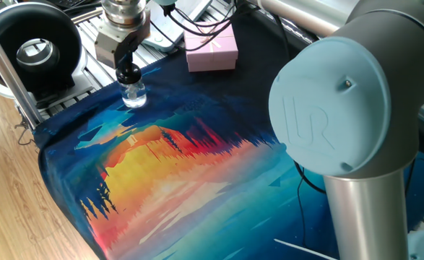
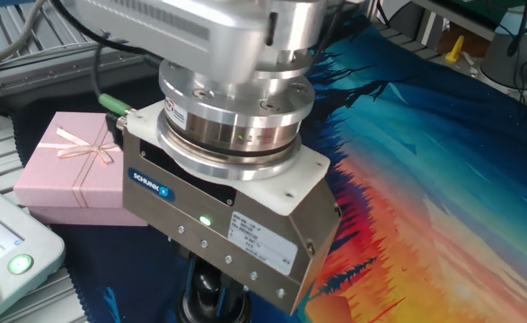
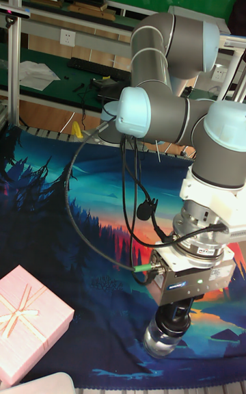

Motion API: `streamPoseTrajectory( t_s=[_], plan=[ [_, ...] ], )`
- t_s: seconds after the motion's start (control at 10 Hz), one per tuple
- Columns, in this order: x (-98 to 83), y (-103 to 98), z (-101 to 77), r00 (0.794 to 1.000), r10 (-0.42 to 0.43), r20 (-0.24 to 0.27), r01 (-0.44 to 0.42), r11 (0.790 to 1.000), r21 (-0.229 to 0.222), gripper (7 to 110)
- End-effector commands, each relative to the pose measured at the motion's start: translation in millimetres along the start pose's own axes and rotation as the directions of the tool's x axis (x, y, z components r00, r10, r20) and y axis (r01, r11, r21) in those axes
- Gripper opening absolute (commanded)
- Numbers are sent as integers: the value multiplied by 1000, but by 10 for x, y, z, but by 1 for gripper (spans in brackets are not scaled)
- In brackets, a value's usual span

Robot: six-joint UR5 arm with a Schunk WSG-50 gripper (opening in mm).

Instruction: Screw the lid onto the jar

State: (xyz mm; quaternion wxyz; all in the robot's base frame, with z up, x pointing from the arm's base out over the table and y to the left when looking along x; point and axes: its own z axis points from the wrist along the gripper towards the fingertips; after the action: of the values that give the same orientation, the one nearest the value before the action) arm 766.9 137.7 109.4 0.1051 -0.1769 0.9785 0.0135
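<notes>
The small clear glass jar point(image 1: 133, 96) stands upright on the colourful mat point(image 1: 197, 166), near its back left corner. On the jar's neck sits the black lid point(image 1: 129, 75), and my gripper point(image 1: 128, 73) comes straight down with its fingers shut on that lid. In the tall fixed view the gripper point(image 3: 173, 317) holds the lid point(image 3: 175, 321) on top of the rounded jar point(image 3: 161, 341). The other fixed view shows mostly the gripper's body, turned at an angle, with the lid point(image 2: 207, 289) just visible below it; the jar is hidden there.
A pink gift box point(image 1: 212, 49) with a ribbon lies on the mat behind the jar. A black round device point(image 1: 35, 47) sits off the mat to the left. A panel with a lit green button point(image 2: 19, 265) is nearby. The arm's large joint point(image 1: 334, 108) fills the foreground.
</notes>
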Motion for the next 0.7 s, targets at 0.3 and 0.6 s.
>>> streamPoseTrajectory(
  t_s=[0.3, 0.6],
  plan=[
    [-4, -50, 4, 1000, 6, 5, -6, 1000, 8, 22],
    [52, 5, -5, 999, -38, -23, 38, 999, -10, 22]
  ],
)
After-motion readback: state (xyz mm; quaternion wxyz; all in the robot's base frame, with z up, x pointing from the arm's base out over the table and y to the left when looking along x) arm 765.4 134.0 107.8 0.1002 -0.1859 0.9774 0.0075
